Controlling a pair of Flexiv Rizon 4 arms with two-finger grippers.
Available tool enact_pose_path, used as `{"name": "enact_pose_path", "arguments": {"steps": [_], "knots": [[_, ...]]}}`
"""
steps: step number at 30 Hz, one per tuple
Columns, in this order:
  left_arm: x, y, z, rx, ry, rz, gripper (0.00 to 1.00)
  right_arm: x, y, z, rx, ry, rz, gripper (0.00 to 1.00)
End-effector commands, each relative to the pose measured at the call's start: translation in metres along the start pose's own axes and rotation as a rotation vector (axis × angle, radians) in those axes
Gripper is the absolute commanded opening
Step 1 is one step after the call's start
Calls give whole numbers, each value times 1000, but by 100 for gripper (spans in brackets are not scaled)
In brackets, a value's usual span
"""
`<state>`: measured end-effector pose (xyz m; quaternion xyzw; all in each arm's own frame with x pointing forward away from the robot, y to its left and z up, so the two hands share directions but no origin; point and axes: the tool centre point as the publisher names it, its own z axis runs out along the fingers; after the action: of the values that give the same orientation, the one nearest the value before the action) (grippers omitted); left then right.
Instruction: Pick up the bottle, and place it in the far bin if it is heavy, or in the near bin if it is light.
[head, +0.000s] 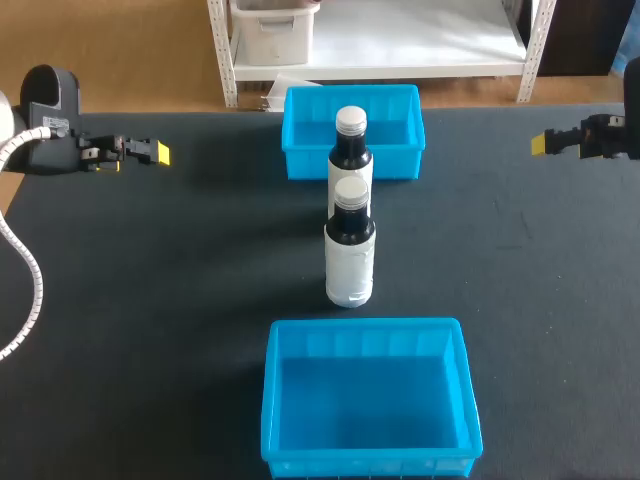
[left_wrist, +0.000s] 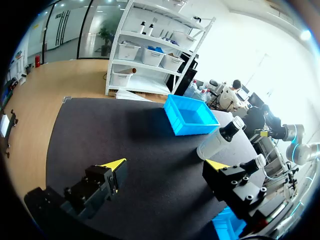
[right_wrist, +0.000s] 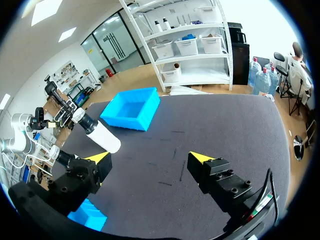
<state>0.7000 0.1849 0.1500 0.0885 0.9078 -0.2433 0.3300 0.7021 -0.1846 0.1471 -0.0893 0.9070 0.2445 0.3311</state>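
Both hands are black, blocky metal: the left hand (left_wrist: 166, 163) and the right hand (right_wrist: 150, 157) each carry two squared fingers (left_wrist: 95, 189) capped with bright yellow wedge tips (left_wrist: 116, 164) and dotted with round screw heads (right_wrist: 227, 175). A white ribbed cable (head: 34, 272) loops from the left arm (head: 48, 100), whose housing is black; thin wires (right_wrist: 264, 192) trail beside the right hand.

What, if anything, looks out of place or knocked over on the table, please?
Nothing is tipped or spilled. Oddly, a near bottle and a far bottle stand between the far bin and near bin; the task names one.
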Motion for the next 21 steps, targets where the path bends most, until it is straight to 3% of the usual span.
{"name": "enact_pose_path", "arguments": {"steps": [1, 18, 21], "knots": [[0, 0, 0, 0, 0, 0, 100, 0, 1, -2, 5, 1, 1, 100], [0, 0, 0, 0, 0, 0, 100, 0, 1, -2, 5, 1, 1, 100], [0, 0, 0, 0, 0, 0, 100, -14, -3, -4, -96, 42, -180, 100]]}}
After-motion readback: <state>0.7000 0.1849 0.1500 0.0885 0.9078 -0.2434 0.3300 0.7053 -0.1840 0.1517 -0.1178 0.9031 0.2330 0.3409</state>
